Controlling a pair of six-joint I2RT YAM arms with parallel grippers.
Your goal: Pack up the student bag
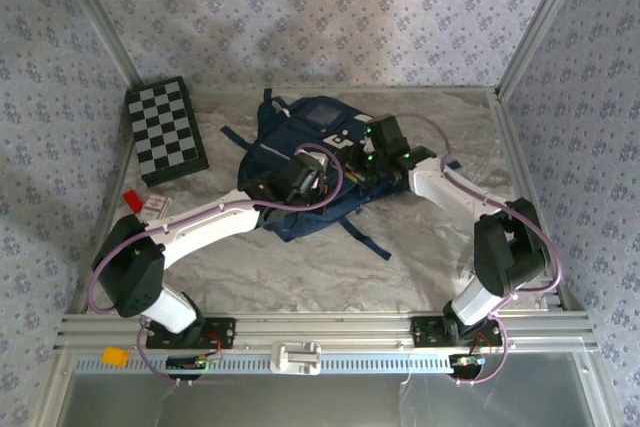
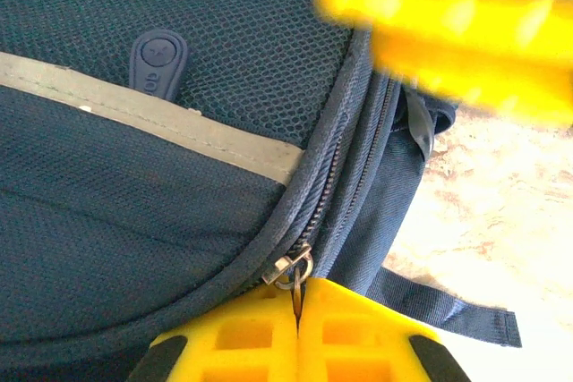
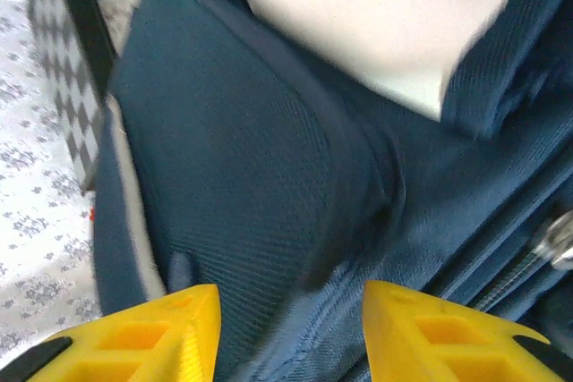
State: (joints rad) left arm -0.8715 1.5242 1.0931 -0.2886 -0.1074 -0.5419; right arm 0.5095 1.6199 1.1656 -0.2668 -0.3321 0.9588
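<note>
Top view: student bag point(image 1: 330, 117) lies flat mid-table, slightly toward the back, with straps splayed toward the near edge. Left gripper point(image 1: 300, 179) and right gripper point(image 1: 375, 152) are both over it, near each other. Fingertips are masked by wrist bodies and cable, so the claw state is unreadable from here. Chessboard point(image 1: 166, 130) is back-left, apart from the bag. A small red-and-white item point(image 1: 148, 202) sits beside the left arm, too small to identify.

Left wrist: 2 yellow fingers point(image 2: 242, 342) pressed together, pinching the metal zipper pull point(image 2: 294, 267) on the bag's side seam. The fingers are cut off by the bottom edge. The yellow block point(image 2: 457, 33) top right is badly blurred; can't tell what it is. A strap point(image 2: 448, 310) trails onto the table.

Right wrist: frame is smeared. 2 yellow fingers point(image 3: 152, 337) are spread, with a clear gap and only bag fabric behind it. Can't tell whether they touch the fabric. White patch point(image 3: 358, 24) at the top is cropped. A metal bit point(image 3: 560, 241) at the right edge is cut off and hard to make out.
</note>
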